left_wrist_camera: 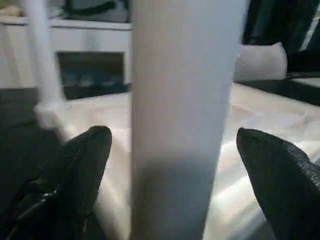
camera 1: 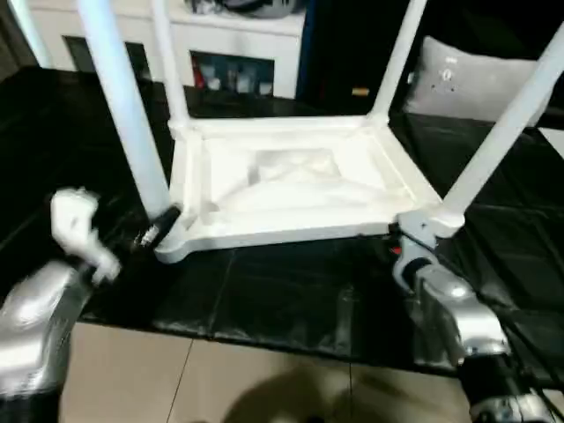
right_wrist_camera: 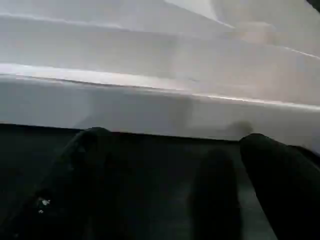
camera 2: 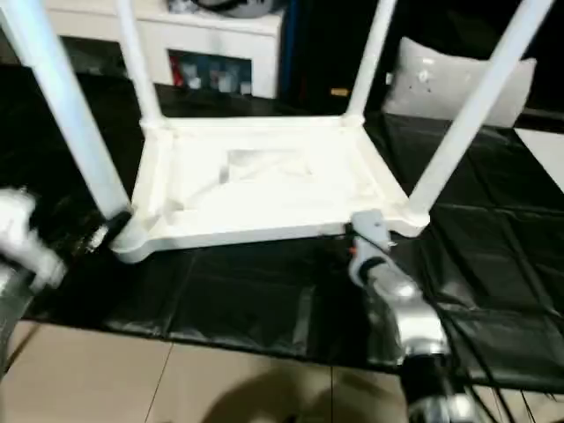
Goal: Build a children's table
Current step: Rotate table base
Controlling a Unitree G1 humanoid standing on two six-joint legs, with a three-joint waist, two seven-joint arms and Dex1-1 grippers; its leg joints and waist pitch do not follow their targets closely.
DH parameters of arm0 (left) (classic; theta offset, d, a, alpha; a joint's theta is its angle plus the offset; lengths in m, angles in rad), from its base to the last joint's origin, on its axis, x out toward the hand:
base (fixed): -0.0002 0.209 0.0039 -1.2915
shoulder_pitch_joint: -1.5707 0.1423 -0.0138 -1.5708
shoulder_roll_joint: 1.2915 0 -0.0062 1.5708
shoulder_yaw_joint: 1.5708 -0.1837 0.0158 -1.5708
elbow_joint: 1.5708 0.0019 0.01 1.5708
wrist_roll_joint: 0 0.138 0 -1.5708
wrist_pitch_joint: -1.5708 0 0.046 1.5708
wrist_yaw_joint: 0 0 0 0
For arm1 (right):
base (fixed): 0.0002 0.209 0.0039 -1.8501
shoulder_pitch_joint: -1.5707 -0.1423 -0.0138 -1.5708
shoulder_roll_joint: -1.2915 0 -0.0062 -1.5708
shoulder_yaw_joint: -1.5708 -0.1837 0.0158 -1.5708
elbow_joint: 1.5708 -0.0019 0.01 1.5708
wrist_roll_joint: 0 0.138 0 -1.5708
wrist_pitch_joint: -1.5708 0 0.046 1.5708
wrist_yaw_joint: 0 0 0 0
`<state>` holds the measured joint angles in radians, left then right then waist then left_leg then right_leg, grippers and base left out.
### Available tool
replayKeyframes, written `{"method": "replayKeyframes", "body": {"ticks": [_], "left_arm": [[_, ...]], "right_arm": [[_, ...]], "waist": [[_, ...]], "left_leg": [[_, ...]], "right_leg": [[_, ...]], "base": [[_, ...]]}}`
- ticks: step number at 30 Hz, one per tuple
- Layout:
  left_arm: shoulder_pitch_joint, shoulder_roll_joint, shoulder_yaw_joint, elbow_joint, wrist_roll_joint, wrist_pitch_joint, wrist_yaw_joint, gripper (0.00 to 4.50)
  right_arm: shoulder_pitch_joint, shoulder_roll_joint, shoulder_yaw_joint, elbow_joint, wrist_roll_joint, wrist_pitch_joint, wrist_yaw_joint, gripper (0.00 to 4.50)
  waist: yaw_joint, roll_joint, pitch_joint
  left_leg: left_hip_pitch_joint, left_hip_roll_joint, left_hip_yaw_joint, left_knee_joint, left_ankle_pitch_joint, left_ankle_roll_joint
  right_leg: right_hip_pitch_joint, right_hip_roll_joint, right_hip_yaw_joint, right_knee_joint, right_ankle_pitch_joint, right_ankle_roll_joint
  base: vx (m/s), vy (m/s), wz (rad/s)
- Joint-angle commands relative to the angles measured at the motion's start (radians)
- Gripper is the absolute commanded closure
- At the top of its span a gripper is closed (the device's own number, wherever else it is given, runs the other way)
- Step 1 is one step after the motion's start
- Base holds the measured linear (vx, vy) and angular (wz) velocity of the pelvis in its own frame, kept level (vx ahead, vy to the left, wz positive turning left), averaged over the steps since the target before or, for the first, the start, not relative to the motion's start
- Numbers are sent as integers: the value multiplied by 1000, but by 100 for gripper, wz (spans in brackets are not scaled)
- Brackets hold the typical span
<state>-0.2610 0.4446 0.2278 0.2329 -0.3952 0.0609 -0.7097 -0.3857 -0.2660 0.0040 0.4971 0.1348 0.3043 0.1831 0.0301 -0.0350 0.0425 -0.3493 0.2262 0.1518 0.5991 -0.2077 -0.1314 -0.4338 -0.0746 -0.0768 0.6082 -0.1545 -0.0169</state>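
With all four legs standing up from the corner sockets of the upturned tabletop (camera 1: 291,189) on the black floor mat (camera 1: 264,300), I judge the seating check is in hand. My left gripper (left_wrist_camera: 175,165) stands wide open around the near-left leg (camera 1: 128,115), holding nothing; my right gripper (right_wrist_camera: 172,165), equally wide and empty, faces the tabletop's near edge. Next: turn the upturned table round on the mat.
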Motion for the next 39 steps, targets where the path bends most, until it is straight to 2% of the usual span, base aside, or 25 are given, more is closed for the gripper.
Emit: {"method": "replayKeyframes", "body": {"ticks": [1, 2, 3, 4, 8, 9, 10, 11, 14, 15, 16, 17, 19, 20, 25, 29, 30, 31, 32, 33, 34, 36, 37, 38, 39], "left_arm": [[-34, -1, -32, 31, 13, 5, -40, 8], [-37, -1, -34, 33, 13, 6, -42, 8], [-68, -4, -58, 52, 6, 22, -86, 8], [-79, -5, -68, 57, 3, 30, -104, 8], [-97, 8, -152, 29, -33, 107, -258, 8], [-93, 18, -176, 6, -52, 138, -304, 8], [-93, 18, -176, 6, -52, 138, -304, 8], [-86, 34, -208, -37, -90, 196, -362, 8], [-71, 47, -246, -123, -157, 289, -415, 8], [-64, 49, -259, -156, -180, 315, -430, 8], [-57, 44, -275, -201, -210, 350, -448, 8], [-57, 44, -275, -201, -210, 350, -448, 8], [-50, 20, -303, -275, -255, 395, -460, 8], [-63, -32, -321, -312, -282, 413, -434, 8], [-97, -93, -355, -335, -312, 451, -416, 8], [-122, -121, -378, -327, -306, 455, -415, 8], [-146, -152, -397, -317, -296, 456, -408, 8], [-166, -183, -408, -300, -274, 440, -391, 8], [-169, -186, -409, -298, -272, 438, -389, 8], [-199, -229, -420, -264, -230, 400, -354, 8], [-212, -248, -422, -245, -210, 379, -333, 8], [-258, -302, -434, -172, -128, 299, -264, 8], [-258, -302, -434, -172, -128, 299, -264, 8], [-270, -312, -433, -148, -106, 280, -240, 8], [-287, -322, -428, -113, -79, 249, -206, 8]], "right_arm": [[-34, -8, -17, 49, -6, -10, 2, 0], [-36, -8, -17, 53, -6, -11, 2, 0], [-69, -8, -18, 110, -12, -30, 4, 0], [-82, -7, -18, 134, -14, -38, 5, 0], [-177, 5, -18, 298, -27, -103, 18, 0], [-200, 10, -19, 337, -30, -118, 24, 0], [-200, 10, -19, 337, -30, -118, 24, 0], [-233, 20, -18, 388, -34, -143, 40, 0], [-269, 43, -13, 431, -33, -176, 74, 0], [-278, 52, -8, 438, -35, -190, 91, 0], [-292, 66, -2, 456, -34, -207, 114, 0], [-292, 66, -2, 456, -34, -207, 114, 0], [-318, 95, 17, 495, -43, -257, 166, 0], [-332, 126, 35, 518, -50, -285, 212, 0], [-336, 165, 60, 535, -61, -329, 283, 0], [-330, 179, 74, 538, -72, -340, 314, 0], [-326, 184, 81, 548, -83, -356, 335, 0], [-325, 187, 80, 559, -91, -369, 339, 0], [-326, 188, 80, 561, -92, -371, 339, 0], [-325, 190, 79, 572, -98, -387, 345, 0], [-323, 190, 80, 572, -98, -390, 348, 0], [-317, 189, 79, 570, -99, -399, 348, 0], [-317, 189, 79, 570, -99, -399, 348, 0], [-315, 185, 77, 572, -102, -398, 335, 0], [-311, 173, 72, 578, -109, -398, 308, 0]], "waist": [[1, 1, -63], [3, 4, -64], [2, -1, -64], [1, 1, -64], [2, 3, -60], [2, -2, -59], [4, 0, -60], [3, -2, -59], [0, -9, -62], [-1, -9, -63], [-5, -18, -61], [-6, -15, -62], [-17, -18, -62], [-20, -24, -61], [-35, -27, -61], [-36, -28, -61], [-36, -26, -61], [-33, -20, -61], [-35, -22, -60], [-29, -15, -60], [-27, -20, -60], [-21, -24, -61], [-21, -28, -62], [-19, -16, -62], [-22, -24, -63]], "left_leg": [[-15, -19, 22, -70, -147, 9], [-13, -21, 25, -67, -130, 11], [-14, -20, 27, -66, -123, 18], [-11, -20, 28, -65, -126, 19], [-5, -14, 31, -66, -171, 14], [-6, -14, 31, -67, -180, 14], [-6, -13, 31, -67, -178, 13], [-5, -13, 32, -67, -178, 16], [-10, -10, 31, -66, -152, 12], [-10, -11, 32, -65, -150, 12], [-15, -11, 33, -65, -143, 16], [-13, -10, 33, -64, -139, 16], [-16, -9, 32, -64, -141, 19], [-19, -11, 33, -63, -140, 22], [-18, -10, 33, -61, -146, 33], [-15, -9, 33, -60, -145, 42], [-13, -7, 33, -60, -146, 42], [-10, -7, 33, -59, -142, 41], [-11, -7, 34, -60, -141, 44], [-10, -7, 33, -61, -140, 41], [-7, -7, 34, -60, -152, 42], [-10, -8, 33, -60, -156, 45], [-13, -9, 32, -60, -158, 48], [-13, -9, 30, -60, -158, 46], [-14, -10, 31, -59, -161, 48]], "right_leg": [[78, -34, 39, -61, -213, -135], [76, -33, 42, -57, -201, -141], [75, -34, 44, -56, -200, -147], [72, -35, 44, -56, -206, -153], [63, -37, 44, -57, -265, -171], [64, -36, 44, -57, -276, -172], [66, -37, 45, -58, -268, -172], [64, -37, 46, -59, -264, -173], [69, -38, 46, -46, -229, -187], [70, -40, 46, -43, -219, -193], [72, -38, 47, -46, -214, -192], [71, -38, 47, -43, -207, -195], [72, -38, 46, -42, -212, -203], [74, -37, 46, -45, -217, -200], [73, -35, 47, -47, -222, -199], [71, -35, 47, -50, -229, -200], [69, -35, 47, -51, -227, -205], [68, -34, 48, -49, -215, -210], [67, -33, 47, -52, -209, -212], [69, -34, 47, -49, -200, -219], [69, -32, 46, -53, -198, -219], [73, -33, 46, -55, -207, -210], [77, -35, 46, -57, -224, -199], [77, -37, 46, -55, -229, -198], [77, -35, 45, -60, -244, -189]], "base": [[0, 0, 0], [0, 0, 0], [0, 0, 0], [0, 0, 0], [0, 0, 0], [0, 0, 0], [0, 0, 0], [0, 0, 0], [0, 0, 0], [0, 0, 0], [0, 0, 0], [0, 0, 0], [0, 0, 0], [0, 0, 0], [0, 0, 0], [0, 0, 0], [0, 0, 0], [0, 0, 0], [0, 0, 0], [0, 0, 0], [0, 0, 0], [0, 0, 0], [0, 0, 0], [0, 0, 0], [0, 0, 0]]}}
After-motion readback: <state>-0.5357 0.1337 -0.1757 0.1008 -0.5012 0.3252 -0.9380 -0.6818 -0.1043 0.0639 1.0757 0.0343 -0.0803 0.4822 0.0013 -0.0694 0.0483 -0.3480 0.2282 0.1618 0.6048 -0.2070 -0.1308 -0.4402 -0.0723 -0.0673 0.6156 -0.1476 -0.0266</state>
